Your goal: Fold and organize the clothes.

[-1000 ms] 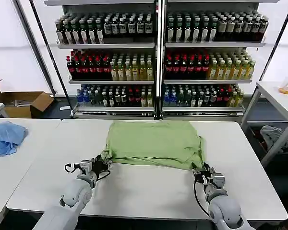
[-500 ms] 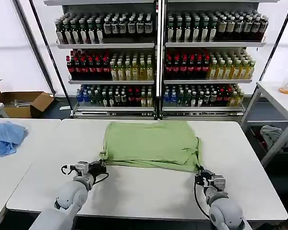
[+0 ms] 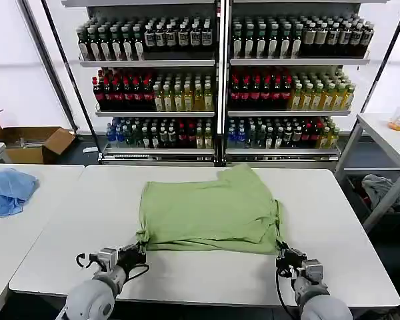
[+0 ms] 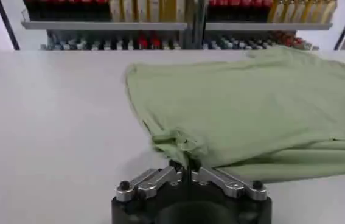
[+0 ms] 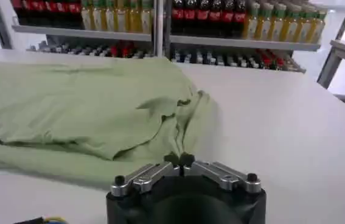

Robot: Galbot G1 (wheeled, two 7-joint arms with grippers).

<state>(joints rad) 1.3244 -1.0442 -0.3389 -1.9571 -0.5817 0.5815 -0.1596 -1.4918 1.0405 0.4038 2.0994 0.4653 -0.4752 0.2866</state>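
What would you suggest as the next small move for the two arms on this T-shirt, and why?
Probably open both and lift clear. The left tool and right tool each pinch a near corner of the green T-shirt, which lies flat on the white table well back from its front edge.

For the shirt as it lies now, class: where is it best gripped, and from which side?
Grip the T-shirt at its two near corners, coming in low from the robot's side of the table. Those bunched corners lift off the surface, and the left pincer and right pincer pinch there.
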